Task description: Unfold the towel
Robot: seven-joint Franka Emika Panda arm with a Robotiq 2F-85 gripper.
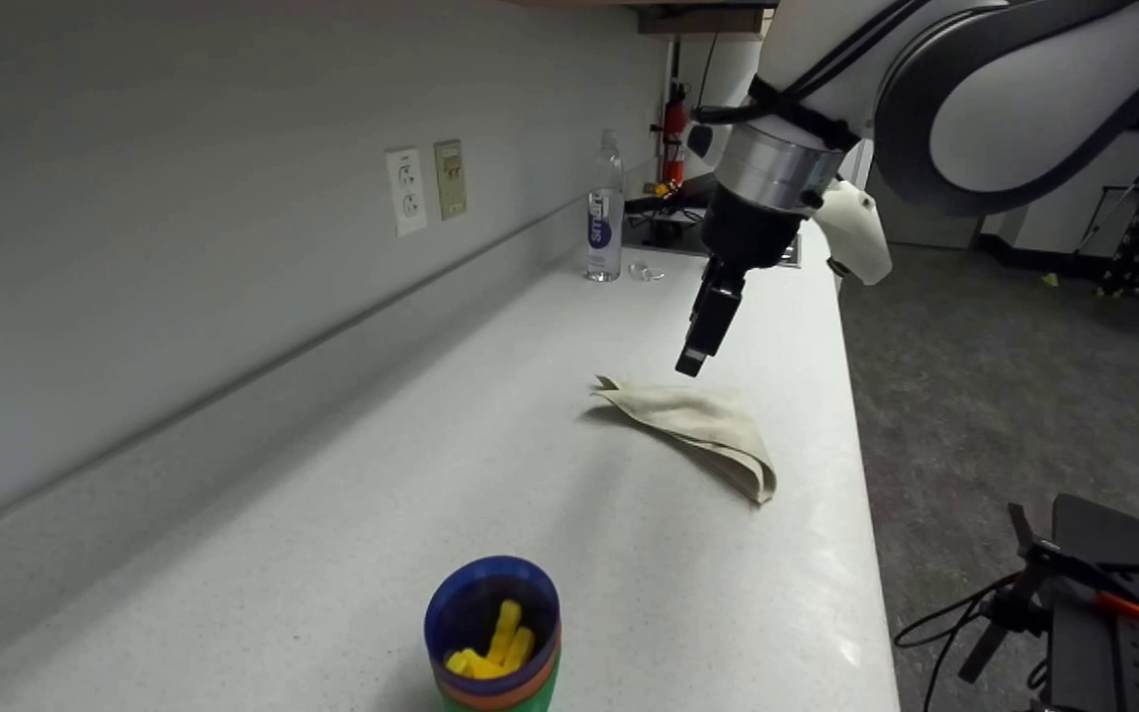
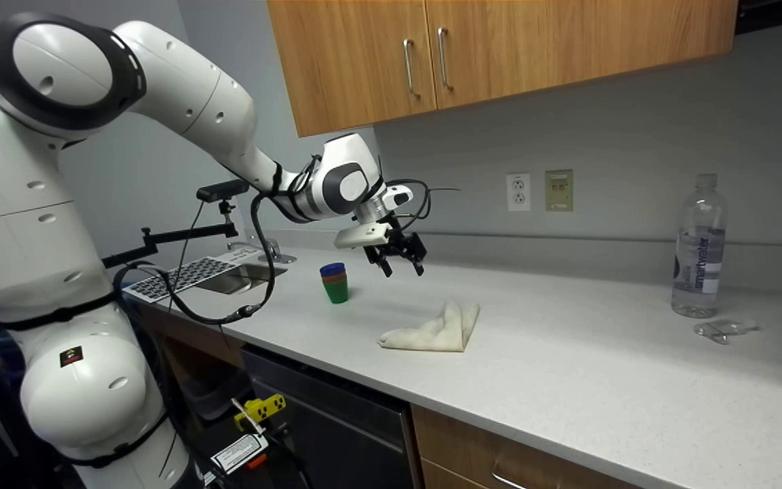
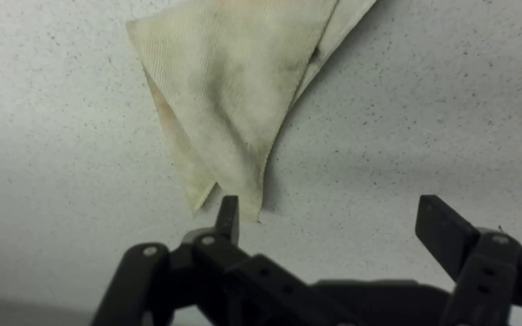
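The cream towel lies folded and rumpled on the white counter, with its layers lapped over each other; it shows in both exterior views (image 1: 693,420) (image 2: 435,333). In the wrist view the towel (image 3: 229,90) fills the upper middle. Two of its pointed corners reach down near the left finger. My gripper (image 1: 690,364) is above the counter, apart from the towel; it also shows in an exterior view (image 2: 404,270). In the wrist view the gripper (image 3: 329,201) is wide open with nothing between its fingers. The left fingertip overlaps a towel corner in this view, without visible contact.
Stacked coloured cups (image 1: 492,633) (image 2: 335,284) stand on the counter, with yellow pieces in the top one. A clear water bottle (image 1: 605,213) (image 2: 698,251) stands near the wall. The counter (image 2: 567,387) has an open front edge. A wooden cabinet (image 2: 499,54) hangs above. A sink (image 2: 235,280) lies beyond the cups.
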